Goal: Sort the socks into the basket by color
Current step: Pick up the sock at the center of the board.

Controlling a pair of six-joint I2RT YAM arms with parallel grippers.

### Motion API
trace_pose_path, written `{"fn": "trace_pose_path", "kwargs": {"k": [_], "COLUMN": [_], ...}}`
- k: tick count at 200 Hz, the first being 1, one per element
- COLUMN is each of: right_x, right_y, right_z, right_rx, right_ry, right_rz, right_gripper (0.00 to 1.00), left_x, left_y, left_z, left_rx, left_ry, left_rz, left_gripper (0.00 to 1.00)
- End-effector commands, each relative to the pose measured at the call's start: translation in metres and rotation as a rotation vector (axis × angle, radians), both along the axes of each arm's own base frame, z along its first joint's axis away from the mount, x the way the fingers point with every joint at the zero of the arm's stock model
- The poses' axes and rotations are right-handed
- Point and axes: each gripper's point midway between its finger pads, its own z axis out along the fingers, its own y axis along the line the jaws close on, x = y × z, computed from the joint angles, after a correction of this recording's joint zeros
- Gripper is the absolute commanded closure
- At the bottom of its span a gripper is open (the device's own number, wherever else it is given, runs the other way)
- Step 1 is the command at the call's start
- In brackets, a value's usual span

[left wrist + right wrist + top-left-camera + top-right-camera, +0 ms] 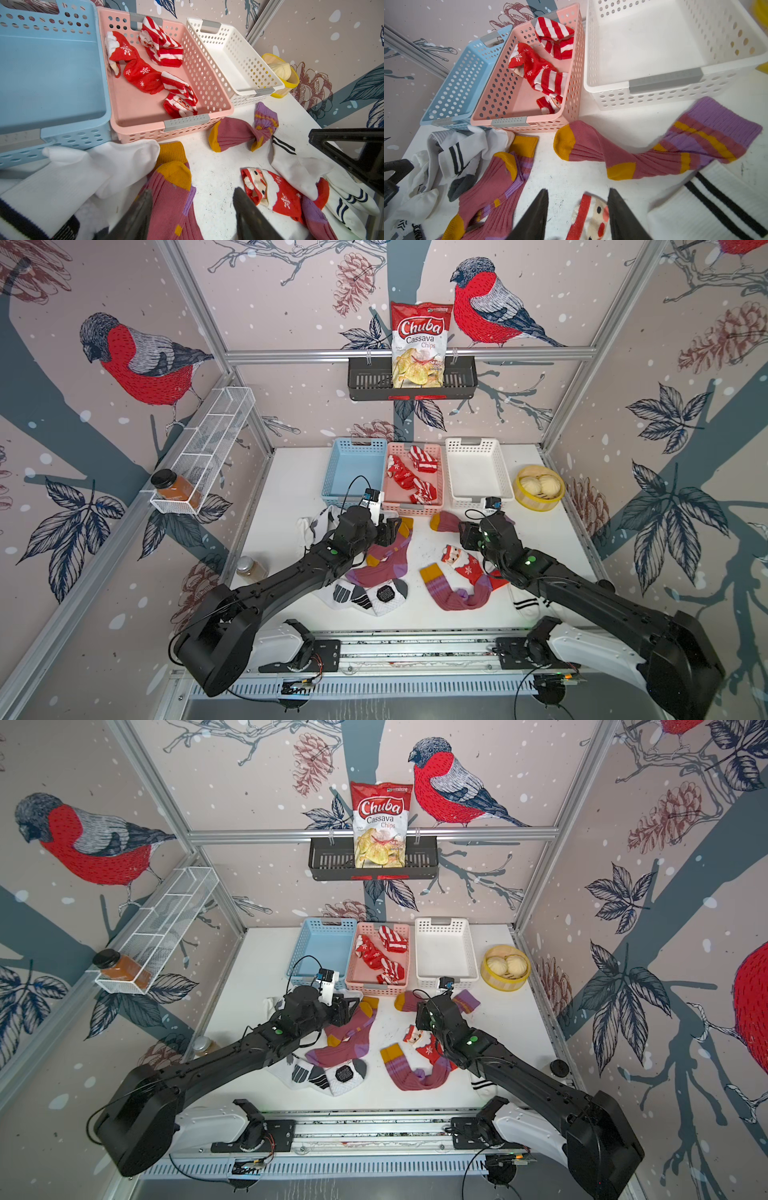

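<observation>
left fingers (143, 207) spread, nothing held, over maroon sock (170, 207) | right fingers (537, 212) parted, Santa sock (591, 220) seen between them on worktop (566, 176) | red socks (141, 76) laid in pink basket (133, 108)

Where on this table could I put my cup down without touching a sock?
Bare table shows left of the blue basket, and again in front of the yellow steamer, toward the right wall. The blue basket and the white basket hold nothing. The middle is crowded with socks.
</observation>
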Motion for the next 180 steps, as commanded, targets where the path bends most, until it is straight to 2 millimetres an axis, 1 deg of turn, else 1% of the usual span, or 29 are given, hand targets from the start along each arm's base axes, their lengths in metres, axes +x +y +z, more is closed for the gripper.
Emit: {"fn": "trace_pose_path", "kwargs": {"k": [1, 23, 54, 85, 112, 127, 158, 180], "right_x": [0.000, 0.001, 0.001, 0.000, -0.001, -0.001, -0.001, -0.001], "right_y": [-0.005, -0.010, -0.014, -0.021, -0.027, -0.030, -0.036, -0.039], "right_z": [-0.001, -0.004, -0.007, -0.011, -0.013, -0.014, -0.016, -0.017], "right_rx": [0.000, 0.002, 0.022, 0.025, 0.034, 0.036, 0.048, 0.052], "right_ry": [0.004, 0.012, 0.017, 0.029, 0.033, 0.031, 0.033, 0.034], "right_rz": [-0.019, -0.031, -0.036, -0.052, -0.062, -0.070, -0.087, -0.095], "right_gripper": [0.50, 0.49, 0.49, 0.49, 0.49, 0.48, 0.48, 0.48], "left_x": [0.003, 0.002, -0.004, -0.004, -0.007, -0.014, -0.032, -0.040], "left_y": [-0.005, -0.010, -0.034, -0.056, -0.070, -0.080, -0.106, -0.117], "left_z": [0.009, 0.011, 0.009, -0.008, -0.033, -0.044, -0.055, -0.065], "left_rx": [0.000, 0.000, 0.034, 0.078, 0.098, 0.098, 0.074, 0.073], "left_ry": [-0.034, -0.032, -0.030, 0.018, 0.085, 0.118, 0.151, 0.179], "left_rz": [-0.006, -0.020, -0.068, -0.111, -0.160, -0.204, -0.318, -0.356], "left_gripper": [0.38, 0.38, 0.38, 0.38, 0.41, 0.42, 0.42, 0.43]}}
